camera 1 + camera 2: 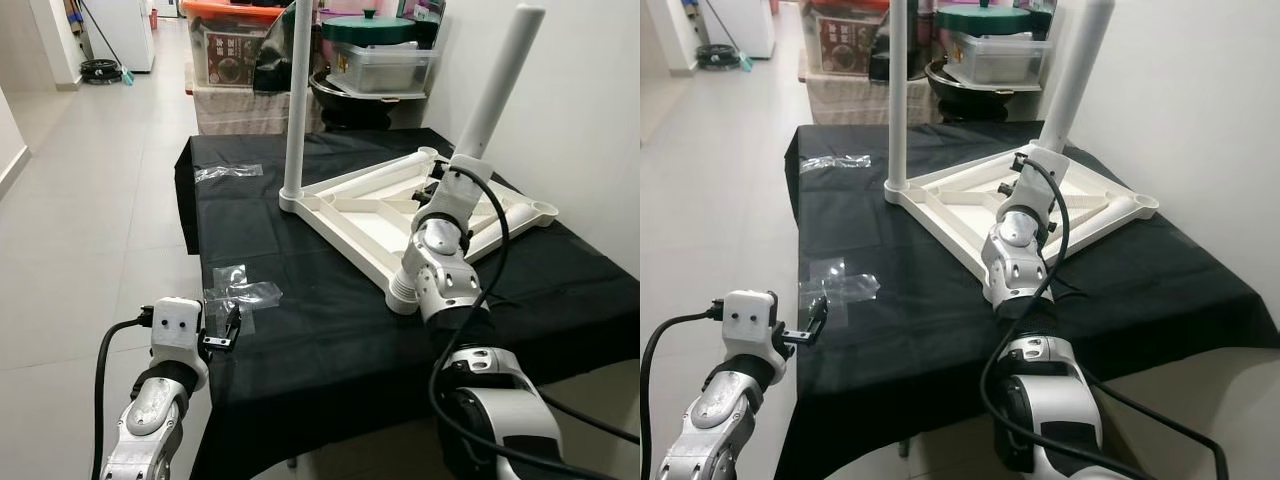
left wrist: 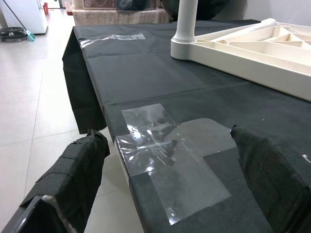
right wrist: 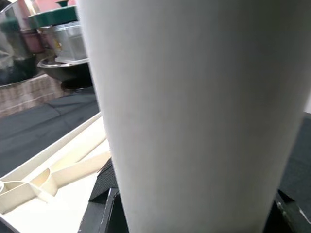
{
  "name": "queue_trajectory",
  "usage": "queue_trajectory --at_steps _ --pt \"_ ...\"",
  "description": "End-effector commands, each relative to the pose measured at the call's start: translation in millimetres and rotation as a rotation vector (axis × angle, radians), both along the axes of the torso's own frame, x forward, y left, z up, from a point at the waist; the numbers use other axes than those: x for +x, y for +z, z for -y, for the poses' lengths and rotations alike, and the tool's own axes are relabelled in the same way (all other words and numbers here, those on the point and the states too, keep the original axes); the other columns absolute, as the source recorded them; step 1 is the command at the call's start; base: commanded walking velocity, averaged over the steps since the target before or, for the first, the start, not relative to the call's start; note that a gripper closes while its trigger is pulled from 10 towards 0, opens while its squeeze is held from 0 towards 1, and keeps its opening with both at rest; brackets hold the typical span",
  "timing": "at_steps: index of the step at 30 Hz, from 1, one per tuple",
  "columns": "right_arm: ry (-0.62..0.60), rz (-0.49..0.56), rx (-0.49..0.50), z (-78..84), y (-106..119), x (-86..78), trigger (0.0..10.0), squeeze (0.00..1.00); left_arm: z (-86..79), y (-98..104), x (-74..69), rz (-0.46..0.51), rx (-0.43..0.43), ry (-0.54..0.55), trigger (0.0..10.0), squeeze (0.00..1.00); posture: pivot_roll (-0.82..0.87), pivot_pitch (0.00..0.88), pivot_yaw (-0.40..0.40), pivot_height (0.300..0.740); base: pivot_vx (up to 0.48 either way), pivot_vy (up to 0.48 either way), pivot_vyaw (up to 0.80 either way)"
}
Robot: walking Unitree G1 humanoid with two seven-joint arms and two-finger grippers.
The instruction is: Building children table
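Observation:
A white children's tabletop (image 1: 360,215) lies upside down on the black-clothed table (image 1: 300,350). One white leg (image 1: 297,100) stands upright in its far left corner. A second white leg (image 1: 492,95) stands at the near corner, and my right gripper (image 1: 448,172) is shut around its lower end. In the right wrist view that leg (image 3: 194,111) sits between the black fingers (image 3: 104,194). My left gripper (image 1: 232,328) hangs open at the table's near left edge, with its fingers (image 2: 73,170) on either side of crossed strips of clear tape.
Another strip of clear tape lies at the table's far left. Storage boxes and a lidded pot (image 1: 375,40) are stacked behind the table. A white wall (image 1: 580,100) runs along the right, and tiled floor (image 1: 90,200) lies to the left.

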State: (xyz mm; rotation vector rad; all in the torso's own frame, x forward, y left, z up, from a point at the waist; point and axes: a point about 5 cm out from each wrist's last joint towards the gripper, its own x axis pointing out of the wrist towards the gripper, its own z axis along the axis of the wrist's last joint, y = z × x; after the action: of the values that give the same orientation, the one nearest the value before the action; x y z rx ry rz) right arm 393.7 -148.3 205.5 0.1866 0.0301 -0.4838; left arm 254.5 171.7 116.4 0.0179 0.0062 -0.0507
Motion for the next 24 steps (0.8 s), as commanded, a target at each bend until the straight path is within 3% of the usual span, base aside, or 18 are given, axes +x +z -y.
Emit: queue_trajectory --at_steps 1,7,16,17,18,19,24 --pt "0.016 -0.2 0.125 -14.6 -47 -7.5 0.0 0.0 0.8 -1 0.3 -0.004 0.005 0.001 10.0 0.0 0.05 0.0 -0.093 0.74 0.0 0.0 0.0" --pt "-0.005 -0.189 0.154 -23.6 -40 -6.3 0.0 0.0 1.5 -1 0.4 -0.004 0.004 -0.001 10.0 0.0 0.05 0.0 -0.095 0.74 0.0 0.0 0.0" --pt "-0.014 -0.178 0.144 -24.7 -38 -4.8 0.0 0.0 1.7 -2 1.2 -0.004 0.007 -0.002 10.0 0.0 0.05 0.0 -0.093 0.74 0.0 0.0 0.0" --pt "-0.003 -0.166 0.139 -24.3 -34 -3.5 8.3 0.0 1.9 -2 1.4 -0.003 0.007 -0.004 10.0 0.0 0.05 0.0 -0.093 0.74 0.0 0.0 0.0" --pt "0.004 -0.159 0.135 -24.0 -32 -2.7 8.3 0.0 2.0 -2 1.6 -0.003 0.007 -0.005 10.0 0.0 0.05 0.0 -0.093 0.74 0.0 0.0 0.0" --pt "0.011 -0.154 0.128 -23.4 -29 -1.6 10.0 0.0 2.0 -1 2.0 -0.002 0.007 -0.006 10.0 0.0 0.05 0.0 -0.093 0.74 0.0 0.0 0.0" --pt "0.011 -0.159 0.115 -22.1 -27 -0.3 10.0 0.0 2.2 -1 2.5 -0.001 0.007 -0.007 10.0 0.0 0.05 0.0 -0.089 0.74 0.0 0.0 0.0"
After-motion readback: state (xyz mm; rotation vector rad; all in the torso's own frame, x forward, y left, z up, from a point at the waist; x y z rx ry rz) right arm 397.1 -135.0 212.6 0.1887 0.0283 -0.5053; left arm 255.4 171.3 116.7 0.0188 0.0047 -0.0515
